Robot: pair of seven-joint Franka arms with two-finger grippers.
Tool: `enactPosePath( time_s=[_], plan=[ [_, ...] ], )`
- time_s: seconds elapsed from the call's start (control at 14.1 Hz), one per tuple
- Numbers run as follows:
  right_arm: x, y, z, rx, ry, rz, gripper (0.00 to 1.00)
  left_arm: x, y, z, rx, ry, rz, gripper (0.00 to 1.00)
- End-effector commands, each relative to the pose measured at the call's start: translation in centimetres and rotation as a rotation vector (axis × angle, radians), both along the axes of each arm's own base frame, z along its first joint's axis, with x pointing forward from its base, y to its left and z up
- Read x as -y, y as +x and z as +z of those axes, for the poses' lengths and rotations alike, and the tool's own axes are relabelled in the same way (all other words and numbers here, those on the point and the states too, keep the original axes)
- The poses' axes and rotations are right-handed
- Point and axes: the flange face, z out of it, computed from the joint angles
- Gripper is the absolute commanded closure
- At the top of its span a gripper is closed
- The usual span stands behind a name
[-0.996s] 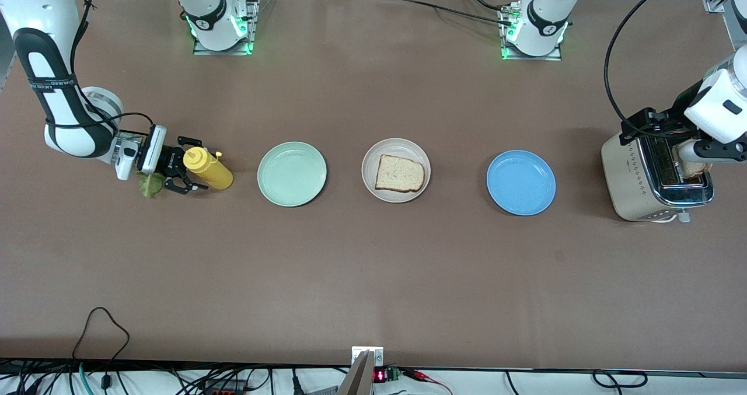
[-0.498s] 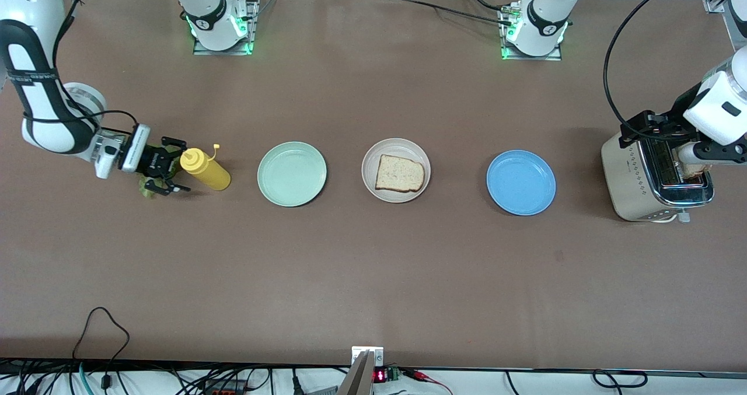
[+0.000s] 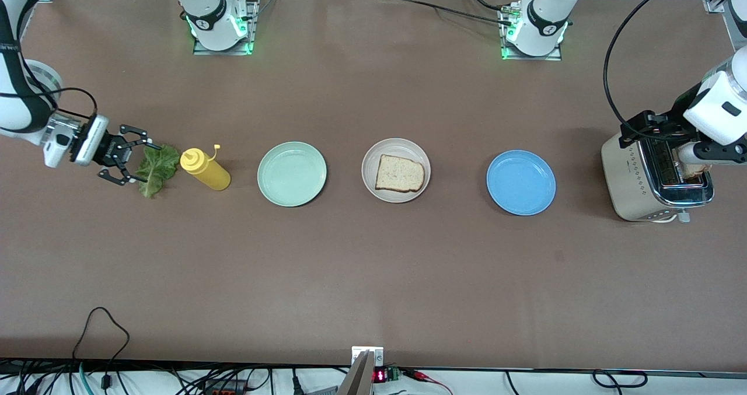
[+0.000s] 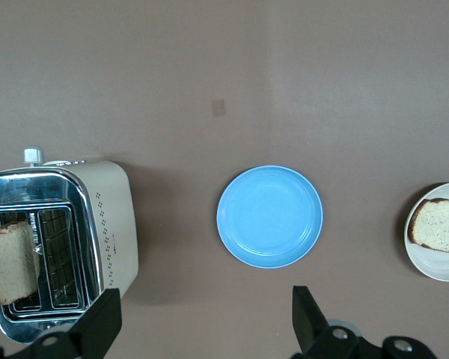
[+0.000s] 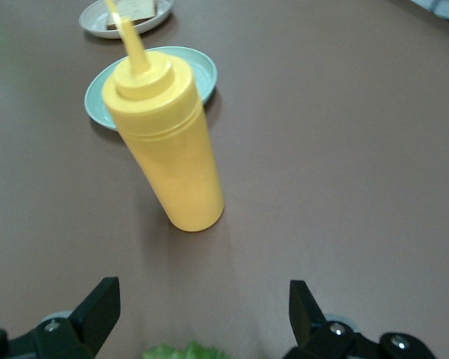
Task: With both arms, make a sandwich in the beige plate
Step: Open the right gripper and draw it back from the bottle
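One bread slice (image 3: 400, 173) lies on the beige plate (image 3: 396, 145); both also show in the left wrist view, the slice (image 4: 441, 226) on the plate (image 4: 432, 268). A second slice (image 3: 693, 168) stands in the toaster (image 3: 636, 179), seen from the left wrist as the slice (image 4: 11, 262) in a slot. The green lettuce leaf (image 3: 156, 168) lies on the table beside a yellow squeeze bottle (image 3: 204, 170). My right gripper (image 3: 140, 163) is open and empty, low at the leaf's edge (image 5: 187, 350). My left gripper (image 3: 671, 138) is open and empty over the toaster.
A mint green plate (image 3: 292, 173) lies between the bottle and the beige plate. A blue plate (image 3: 520, 182) lies between the beige plate and the toaster. The bottle (image 5: 168, 149) stands upright just ahead of the right gripper (image 5: 202, 318).
My right gripper has drawn back from the yellow bottle toward the right arm's end of the table, uncovering the lettuce leaf. The left arm has stayed still.
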Motion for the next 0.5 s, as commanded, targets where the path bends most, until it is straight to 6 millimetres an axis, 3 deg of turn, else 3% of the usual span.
enactPosePath(
  time_s=[0.0,0.43],
  plan=[
    [1.0,-0.2,4.6,-0.15,-0.052,-0.199,0.0,0.0,-0.7,0.3,0.009,0.012,0.01,0.0],
    [-1.0,2.3,12.3,-0.451,-0.206,-0.653,0.0,0.1,-0.7,0.3,0.009,0.014,0.006,0.0]
  ],
)
